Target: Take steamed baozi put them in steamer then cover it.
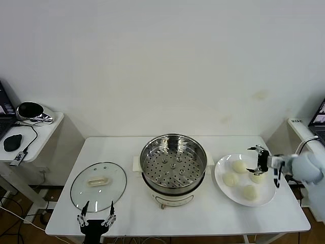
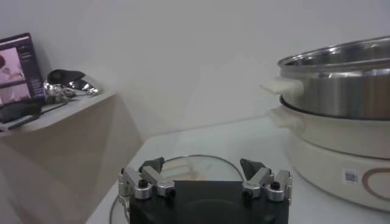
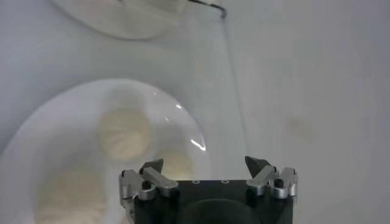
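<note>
White table [image 1: 127, 152] against bare wall [image 1: 162, 61]

Lighting even and bright, diffuse, from overhead. Soft shadows beneath the table [image 1: 177, 213]. Glare streak on the plate [image 3: 196, 143] in the right wrist view; buns [image 3: 125, 134] there appear soft, washed out.

White work table [image 1: 127, 147] set against a plain pale wall [image 1: 162, 61]; a flat white plate [image 1: 223, 189] lies on its right part. A smaller white side table [image 1: 43, 133] stands to the left, carrying a shiny chrome object with a dark top [image 1: 31, 112], a black mouse [image 1: 12, 142] with its cable, and the edge of a laptop [image 1: 4, 109]. A second laptop's corner [image 1: 319, 118] shows at the far right edge.
</note>
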### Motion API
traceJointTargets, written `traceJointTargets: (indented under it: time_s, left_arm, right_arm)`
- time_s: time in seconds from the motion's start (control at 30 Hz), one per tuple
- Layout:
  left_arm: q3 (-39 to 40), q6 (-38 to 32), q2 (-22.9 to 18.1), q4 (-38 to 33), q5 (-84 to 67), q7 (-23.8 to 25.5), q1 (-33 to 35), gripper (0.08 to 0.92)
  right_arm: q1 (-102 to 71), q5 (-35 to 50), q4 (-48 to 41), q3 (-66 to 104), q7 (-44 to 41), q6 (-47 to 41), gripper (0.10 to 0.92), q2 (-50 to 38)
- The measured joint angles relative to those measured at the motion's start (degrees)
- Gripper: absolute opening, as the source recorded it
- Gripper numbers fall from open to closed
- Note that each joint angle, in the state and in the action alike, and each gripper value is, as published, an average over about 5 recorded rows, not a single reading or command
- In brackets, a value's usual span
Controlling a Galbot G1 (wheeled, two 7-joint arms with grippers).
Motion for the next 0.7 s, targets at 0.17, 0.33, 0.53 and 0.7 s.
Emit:
traceJointTargets:
  time_s: [0.17,0.33,0.53,0.7]
  left_arm:
    - [-0.8,-0.1,0.1,-0.1,0.4,0.1,0.0,0.823]
    - [-1.5,-0.1,0.2,-0.3,0.7,0.2,-0.1,0.823]
    - [-2.3,-0.1,0.6,0.0,0.8,0.2,-0.4,0.823]
    - [-2.6,-0.3,1.0,0.4,0.9,0.3,-0.7,0.823]
  right_arm:
    - [8.9,-0.9,-6.8,-9.1,-3.7,1.6,0.823,1.5]
    - [13.9,-2.1,-12.9,-15.3,-5.8,2.5,0.823,3.9]
    - [17.4,-3.4,-18.8,-19.5,-7.0,2.8,0.823,6.9]
    - [19.4,-4.5,-22.9,-21.3,-7.3,2.7,0.823,9.3]
